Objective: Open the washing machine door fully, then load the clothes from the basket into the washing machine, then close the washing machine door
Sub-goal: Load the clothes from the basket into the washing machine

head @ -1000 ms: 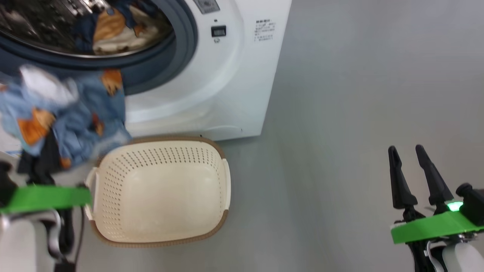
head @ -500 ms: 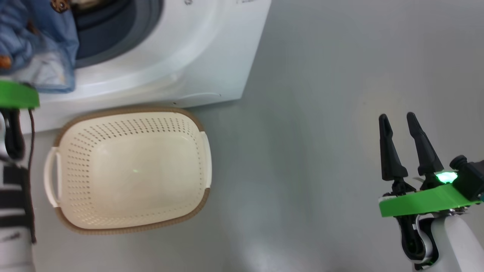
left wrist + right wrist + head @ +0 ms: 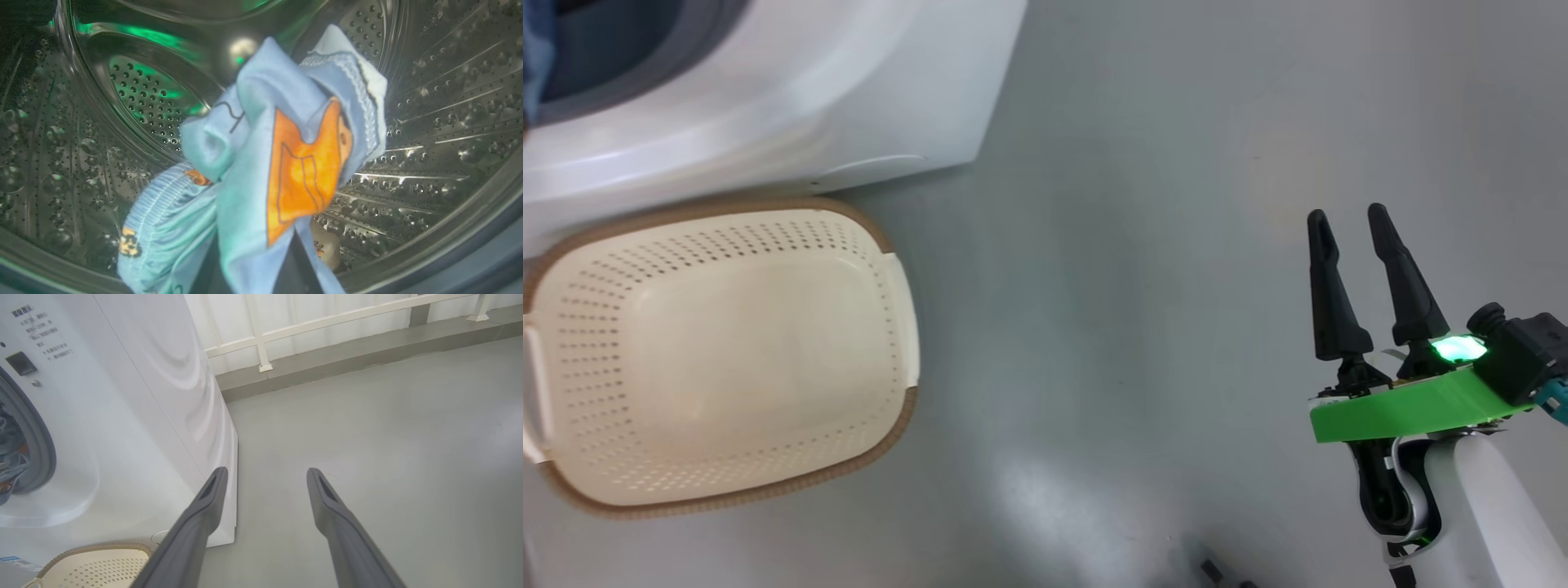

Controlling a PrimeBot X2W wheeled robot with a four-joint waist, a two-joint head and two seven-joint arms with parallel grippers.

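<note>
In the left wrist view a bunch of light blue clothes [image 3: 286,163] with an orange print hangs inside the steel drum [image 3: 429,122] of the washing machine [image 3: 809,98]. My left gripper is shut on the clothes, and the fabric covers most of its fingers. The cream basket [image 3: 727,359] stands empty on the floor in front of the machine. A sliver of blue clothes [image 3: 533,57] shows at the machine's opening. My right gripper [image 3: 1347,224] hangs open over bare floor, well right of the basket. The washing machine door is out of view.
Grey floor [image 3: 1143,327] stretches between the basket and my right arm. In the right wrist view, beyond my open right gripper [image 3: 265,475], the machine's white side [image 3: 122,416] rises at left. A white railing [image 3: 327,322] on a low kerb closes off the far side.
The head camera has swung, shifting the machine and basket left and up in the picture. My left gripper carried the clothes from beside the basket toward the machine's opening. The right gripper stays open.
</note>
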